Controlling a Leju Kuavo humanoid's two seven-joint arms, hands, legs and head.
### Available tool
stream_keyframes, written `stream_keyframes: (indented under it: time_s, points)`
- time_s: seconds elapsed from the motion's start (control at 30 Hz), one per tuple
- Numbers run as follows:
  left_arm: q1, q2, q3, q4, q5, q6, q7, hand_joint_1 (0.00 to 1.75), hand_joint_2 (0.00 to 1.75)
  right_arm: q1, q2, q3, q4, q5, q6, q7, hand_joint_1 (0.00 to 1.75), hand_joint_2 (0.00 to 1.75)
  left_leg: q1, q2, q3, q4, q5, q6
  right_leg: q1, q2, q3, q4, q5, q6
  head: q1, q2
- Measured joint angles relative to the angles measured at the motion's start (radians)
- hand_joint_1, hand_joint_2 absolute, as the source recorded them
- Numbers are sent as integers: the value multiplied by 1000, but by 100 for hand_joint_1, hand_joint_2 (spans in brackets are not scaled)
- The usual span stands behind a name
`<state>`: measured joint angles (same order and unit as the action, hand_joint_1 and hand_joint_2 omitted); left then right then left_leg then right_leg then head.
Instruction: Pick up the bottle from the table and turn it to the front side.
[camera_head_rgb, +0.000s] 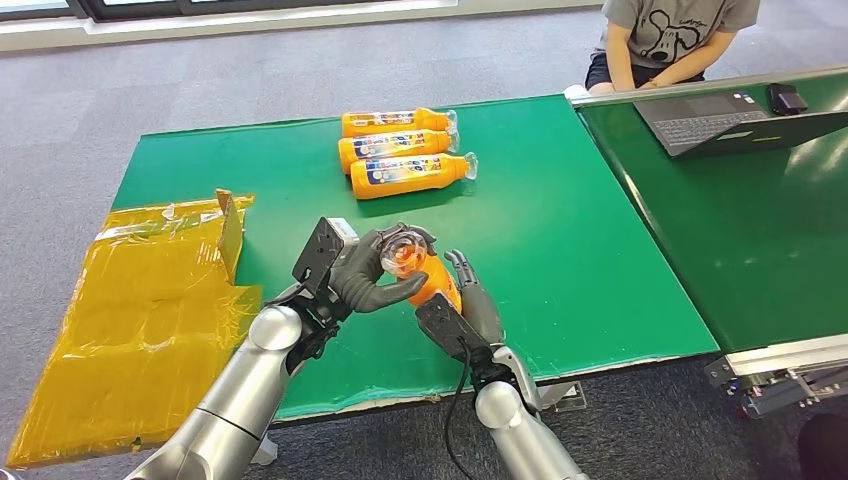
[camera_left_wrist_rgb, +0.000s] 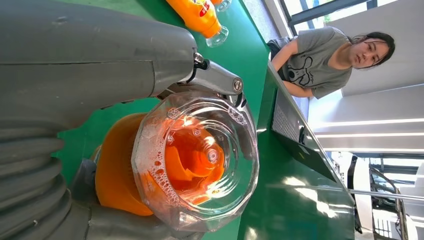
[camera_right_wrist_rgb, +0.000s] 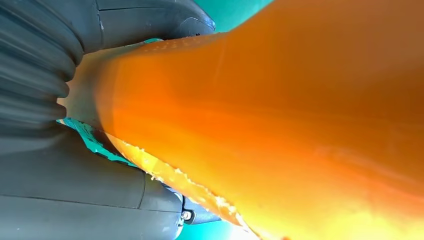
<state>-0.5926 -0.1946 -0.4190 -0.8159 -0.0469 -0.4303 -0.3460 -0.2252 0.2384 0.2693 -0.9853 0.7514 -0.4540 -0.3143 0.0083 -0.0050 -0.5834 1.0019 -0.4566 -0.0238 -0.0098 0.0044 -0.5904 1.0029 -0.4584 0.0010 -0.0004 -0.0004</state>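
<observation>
Bottle (camera_head_rgb: 418, 272), orange with a clear faceted cap, is held up above the near middle of the green desk (camera_head_rgb: 560, 230), between both hands. Its long axis tilts steeply: the clear cap points up and toward the camera, and the orange body runs down and to the right into the right hand; which way its label faces cannot be told. In the left wrist view the bottle (camera_left_wrist_rgb: 190, 160) shows cap-on, with orange liquid and foam inside the clear end.

Left hand (camera_head_rgb: 375, 268) comes in from the near left on a silver arm, and its fingers (camera_head_rgb: 400, 291) curl around the cap end of the bottle, the thumb wrapped under it. Right hand (camera_head_rgb: 470, 300) rises from the near edge, palm turned to the bottle, its fingers (camera_head_rgb: 462, 268) standing upright just beside the orange body. In the right wrist view the bottle's orange side (camera_right_wrist_rgb: 280, 120) lies pressed against that hand.

To the near left, a sheet of yellow wrapping (camera_head_rgb: 140, 330) hangs over the desk's edge. Farther back, three orange bottles (camera_head_rgb: 405, 150) lie side by side on the desk, long axes left to right. At the far right a person (camera_head_rgb: 665, 40) sits by a laptop (camera_head_rgb: 720, 118) on a second green desk (camera_head_rgb: 780, 230).
</observation>
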Motion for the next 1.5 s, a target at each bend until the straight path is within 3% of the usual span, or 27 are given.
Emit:
stream_keyframes:
  time_s: [0.47, 0.67, 0.8, 1.17, 1.5]
  points:
    - [0, 0, 34, 4, 51, 17, -5, 175, 175, -2, 0, 0, 0, 2, -1, 15, 0, 175, 0, 0, 0, 0, 0, 0, 0, 0, 0, 0, 0, 0, 0, 0]
    - [3, 1, 70, -11, 34, 111, -16, 175, 175, -1, -1, -2, 0, 2, -12, 17, 0, 175, 0, 0, 0, 0, 0, 0, 0, 0, 0, 0, 0, 0, 0, 0]
    - [3, 2, 82, -18, 27, 126, -18, 175, 175, -1, -1, -3, 0, 2, -13, 17, 0, 175, 0, 0, 0, 0, 0, 0, 0, 0, 0, 0, 0, 0, 0, 0]
    - [36, 15, 94, -163, -180, 410, -30, 175, 175, -1, -2, -11, 1, 2, -19, 17, 0, 175, 0, 0, 0, 0, 0, 0, 0, 0, 0, 0, 0, 0, 0, 0]
    - [73, 23, 94, -276, -493, 682, 11, 175, 175, -2, -2, -18, 25, 34, -42, 51, 0, 175, 0, 0, -1, 0, 0, 0, 0, 0, 0, 0, 0, 0, 0, 0]
